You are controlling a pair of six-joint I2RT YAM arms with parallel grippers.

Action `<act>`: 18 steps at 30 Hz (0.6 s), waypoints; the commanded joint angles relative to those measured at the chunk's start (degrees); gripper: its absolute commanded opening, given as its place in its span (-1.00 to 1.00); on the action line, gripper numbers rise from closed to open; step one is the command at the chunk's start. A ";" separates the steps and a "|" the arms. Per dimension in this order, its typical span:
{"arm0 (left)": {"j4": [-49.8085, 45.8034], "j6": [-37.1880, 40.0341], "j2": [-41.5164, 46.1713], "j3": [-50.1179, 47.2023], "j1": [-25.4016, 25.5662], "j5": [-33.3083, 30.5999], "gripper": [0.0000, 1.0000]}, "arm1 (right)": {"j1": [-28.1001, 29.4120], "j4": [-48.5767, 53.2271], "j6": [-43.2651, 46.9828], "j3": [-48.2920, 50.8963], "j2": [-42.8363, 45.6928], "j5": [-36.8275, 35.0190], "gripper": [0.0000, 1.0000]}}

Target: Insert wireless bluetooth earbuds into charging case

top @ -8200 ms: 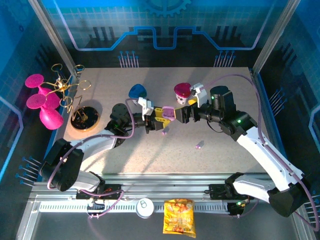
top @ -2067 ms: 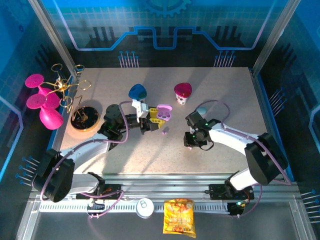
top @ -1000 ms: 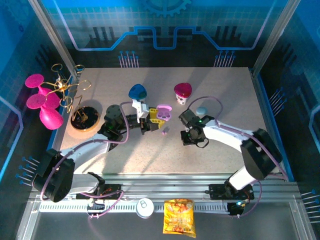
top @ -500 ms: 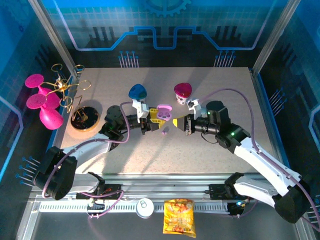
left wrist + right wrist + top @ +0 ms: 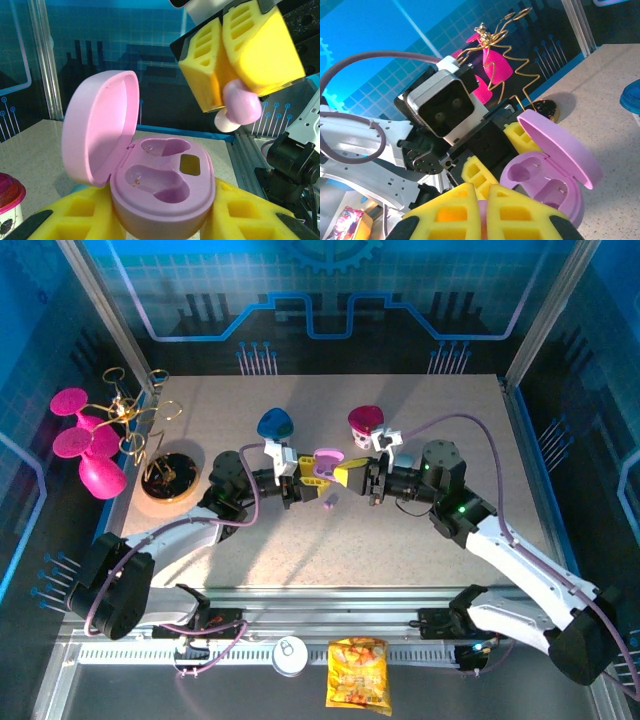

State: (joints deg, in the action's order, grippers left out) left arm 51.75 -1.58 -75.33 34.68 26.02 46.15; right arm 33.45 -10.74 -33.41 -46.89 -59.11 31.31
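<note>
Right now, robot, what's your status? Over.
Left gripper shut on open pink case. Right gripper shut on pink earbud, close to case. Both sockets empty. Nothing between.

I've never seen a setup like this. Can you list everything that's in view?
charging case: one, lilac, lid open, both slots empty, mid-table in the left gripper
earbuds: two, lilac-pink; held earbud just above the case, loose earbud on the table near it
domed objects: two; blue dome and magenta dome, behind the grippers
wire ornament: one, gold, round base, table's left edge
flower ornament: one, magenta, left of the table
snack packet: one, orange-yellow, near rail
can: one, silver top, beside the packet
table: one, speckled beige
left gripper: yellow fingers, shut on the case
right gripper: yellow fingers, shut on the held earbud
</note>
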 commanded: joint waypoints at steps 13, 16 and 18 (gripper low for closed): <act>2.70 -0.11 0.19 -0.66 -0.19 3.60 -0.44 | 0.21 0.48 1.14 -2.50 -3.36 -6.90 -0.99; 2.76 -0.17 0.10 -0.34 -0.19 3.76 -0.44 | 0.21 0.71 1.49 -2.61 -3.99 -7.30 -0.99; 2.75 -0.17 0.09 -0.22 -0.18 3.84 -0.44 | 0.20 0.63 1.66 -2.53 -4.71 -7.37 -0.99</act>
State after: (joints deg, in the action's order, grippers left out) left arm 51.37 -1.56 -75.33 34.33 25.98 47.37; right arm 33.45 -10.37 -33.01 -48.12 -62.67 25.89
